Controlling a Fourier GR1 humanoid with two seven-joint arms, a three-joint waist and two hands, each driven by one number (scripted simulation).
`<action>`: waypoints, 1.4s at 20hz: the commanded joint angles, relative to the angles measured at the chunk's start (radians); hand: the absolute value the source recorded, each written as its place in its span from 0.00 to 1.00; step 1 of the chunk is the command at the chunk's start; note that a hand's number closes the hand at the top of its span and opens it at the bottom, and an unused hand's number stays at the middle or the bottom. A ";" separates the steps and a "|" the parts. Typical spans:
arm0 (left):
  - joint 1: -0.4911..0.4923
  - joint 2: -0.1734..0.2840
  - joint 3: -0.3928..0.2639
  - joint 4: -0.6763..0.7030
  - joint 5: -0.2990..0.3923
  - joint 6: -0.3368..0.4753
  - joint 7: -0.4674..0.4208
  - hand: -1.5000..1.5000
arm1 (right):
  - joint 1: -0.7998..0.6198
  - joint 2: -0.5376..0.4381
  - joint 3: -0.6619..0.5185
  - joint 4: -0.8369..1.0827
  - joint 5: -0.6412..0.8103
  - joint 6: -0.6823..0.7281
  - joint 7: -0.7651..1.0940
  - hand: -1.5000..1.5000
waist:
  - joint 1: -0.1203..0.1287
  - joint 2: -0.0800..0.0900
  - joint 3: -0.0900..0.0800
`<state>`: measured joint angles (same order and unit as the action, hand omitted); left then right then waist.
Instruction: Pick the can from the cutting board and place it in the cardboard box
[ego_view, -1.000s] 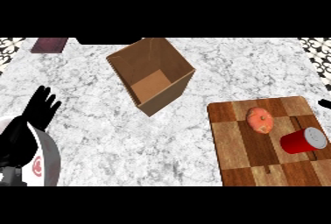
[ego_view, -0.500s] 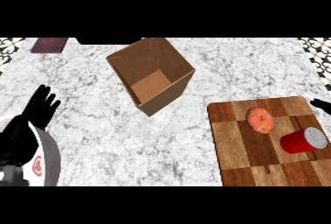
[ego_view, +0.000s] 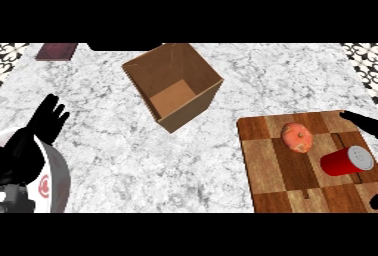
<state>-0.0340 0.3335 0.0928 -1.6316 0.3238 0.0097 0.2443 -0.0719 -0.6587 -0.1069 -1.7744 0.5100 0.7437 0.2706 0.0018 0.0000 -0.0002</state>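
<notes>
At the frame's left edge the left robot hand (ego_view: 49, 116) rests with fingers straight. The cardboard box (ego_view: 174, 85) sits upper centre. At lower right, on the cutting board (ego_view: 267, 165), the red can (ego_view: 347, 161) lies tilted: probably light, rigid, slick; grip its side. The right robot hand (ego_view: 360, 120) barely shows, so its state cannot be told.

Grey-white marble counter (ego_view: 140, 165), open cardboard box (ego_view: 173, 85) near the middle, wooden cutting board (ego_view: 284, 175) at right, dark red book (ego_view: 57, 51) at far-left corner
</notes>
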 joint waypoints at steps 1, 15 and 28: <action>-0.011 -0.009 0.022 0.022 -0.024 -0.019 -0.004 0.50 | 0.064 0.008 -0.016 -0.007 0.071 -0.005 -0.049 0.00 | -0.004 -0.001 0.000; 0.062 -0.079 0.044 -0.006 -0.069 -0.075 -0.029 0.50 | 0.047 0.088 0.020 0.059 0.225 0.000 -0.109 0.00 | -0.002 -0.001 0.000; 0.043 -0.098 0.076 -0.091 -0.078 -0.087 0.069 0.50 | -0.063 0.158 0.030 0.257 0.350 -0.051 -0.164 0.00 | 0.003 0.000 0.000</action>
<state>-0.0048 0.2502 0.1764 -1.6768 0.2534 -0.0785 0.2805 -0.0818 -0.5382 -0.0897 -1.5830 0.8238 0.7181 0.1031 0.0020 -0.0002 -0.0001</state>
